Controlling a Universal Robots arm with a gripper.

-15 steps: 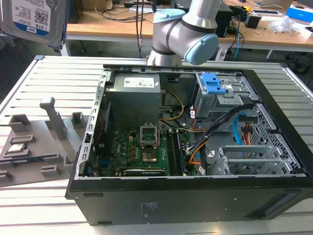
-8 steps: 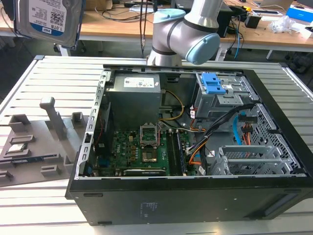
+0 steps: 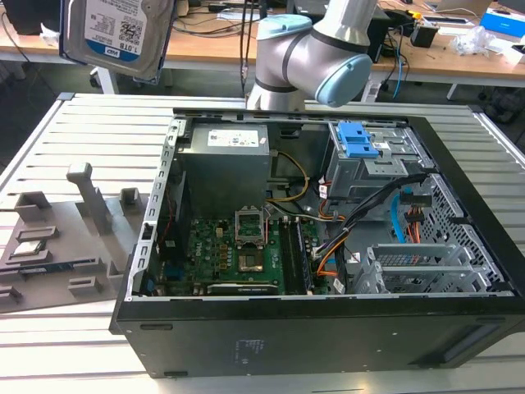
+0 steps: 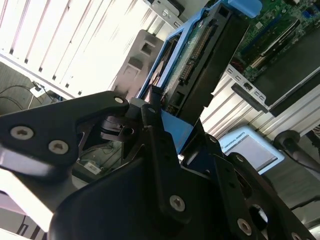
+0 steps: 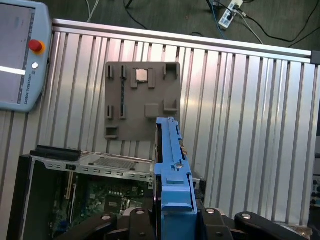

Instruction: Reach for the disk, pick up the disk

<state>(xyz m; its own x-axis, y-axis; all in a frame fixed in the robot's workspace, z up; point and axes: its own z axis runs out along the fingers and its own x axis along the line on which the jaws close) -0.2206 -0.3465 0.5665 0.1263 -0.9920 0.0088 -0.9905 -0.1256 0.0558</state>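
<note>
Hanging in the air at the exterior view's far left, the disk [image 3: 119,34] shows its white-and-blue label to the camera, high above the slatted metal worktop [image 3: 90,131] and well apart from the open computer case [image 3: 328,345]. In the first wrist view the gripper [image 5: 175,214] is clenched on the disk [image 5: 172,165], its black fingers [image 5: 142,220] pressing on both sides of the bright blue bracket, with the drive seen edge-on and standing upright out of the gripper. The second wrist view shows the same grasp from the other side, the disk's [image 4: 200,55] dark connector edge framed by blue plastic. Below the held disk in the first wrist view lie a grey fixture tray [image 5: 142,97] on the worktop and a corner of the case with its motherboard [image 5: 107,200]. Inside the case, at the exterior view's far right, sits the grey drive cage [image 3: 373,168] with blue latches [image 3: 359,141]. The arm [image 3: 316,53] rises behind the case's far side.
</note>
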